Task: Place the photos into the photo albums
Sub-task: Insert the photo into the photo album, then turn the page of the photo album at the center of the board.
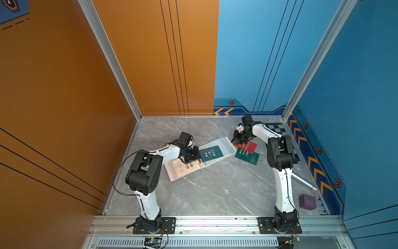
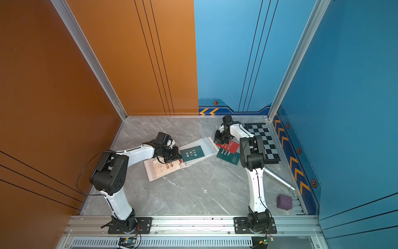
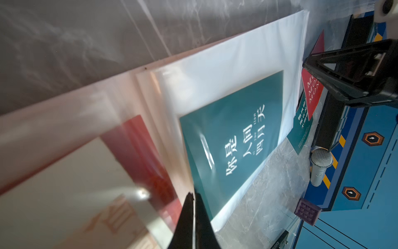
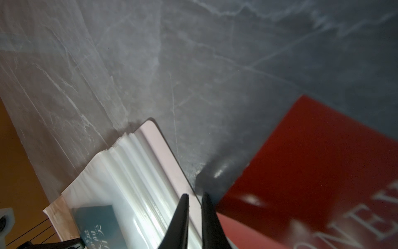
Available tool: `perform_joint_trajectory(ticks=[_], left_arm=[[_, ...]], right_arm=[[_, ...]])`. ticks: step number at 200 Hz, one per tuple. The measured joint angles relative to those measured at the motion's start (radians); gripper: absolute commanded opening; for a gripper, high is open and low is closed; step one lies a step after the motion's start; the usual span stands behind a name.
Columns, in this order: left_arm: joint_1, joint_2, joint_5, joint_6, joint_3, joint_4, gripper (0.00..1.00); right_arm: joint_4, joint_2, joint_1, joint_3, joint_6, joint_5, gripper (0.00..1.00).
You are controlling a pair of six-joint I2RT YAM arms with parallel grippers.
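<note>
Left gripper (image 3: 193, 198) is pinched tight on the edge of a clear sleeve page (image 3: 226, 71), at the near corner of the dark green card (image 1: 209, 153) inside it. Right gripper (image 4: 195, 197) keeps only a slim gap between its tips, set over the album's cover edge; whether it grips, I cannot tell.

Taking 12 o'clock as the back wall, the marble table (image 1: 215, 189) lies bare from 4 to 7 o'clock. The checkerboard (image 2: 262, 140) lies by the wall at 2 o'clock. The photo album (image 1: 224, 143) lies open at centre, long axis running 8 to 2 o'clock. The sleeved green card lies roughly the same way. A cream card (image 1: 184, 170) fills the 8 o'clock page.

The album's 2 o'clock corner sits just beside the red MONEY card (image 1: 247, 146). That card overlaps a 2nd dark green card (image 1: 247, 158) at 3 o'clock. A metal tube (image 1: 303, 182) and a purple block (image 1: 307, 202) lie near the wall at 4 o'clock.
</note>
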Motion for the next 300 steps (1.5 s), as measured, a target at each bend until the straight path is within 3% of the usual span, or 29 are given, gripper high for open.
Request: perform_joint_trajectory(ticks=[60,111,145,202,300], left_arm=[[-0.016,0.048,0.000,0.000,0.043,-0.003,0.08],[-0.032,0.047,0.016,0.006,0.055,-0.003,0.24],[-0.007,-0.046,0.015,0.026,-0.002,-0.051,0.28],[0.028,-0.203,0.007,0.027,0.024,-0.085,0.26],[-0.071,0.079,0.007,0.028,0.200,-0.096,0.17]], right_arm=[[-0.010,0.000,0.001,0.004,-0.006,-0.013,0.16],[-0.016,-0.012,0.010,0.000,-0.017,-0.049,0.16],[-0.017,-0.064,0.018,-0.023,-0.019,-0.053,0.16],[-0.018,-0.096,0.052,-0.026,-0.021,-0.105,0.16],[-0.018,-0.094,0.084,-0.042,-0.022,-0.133,0.18]])
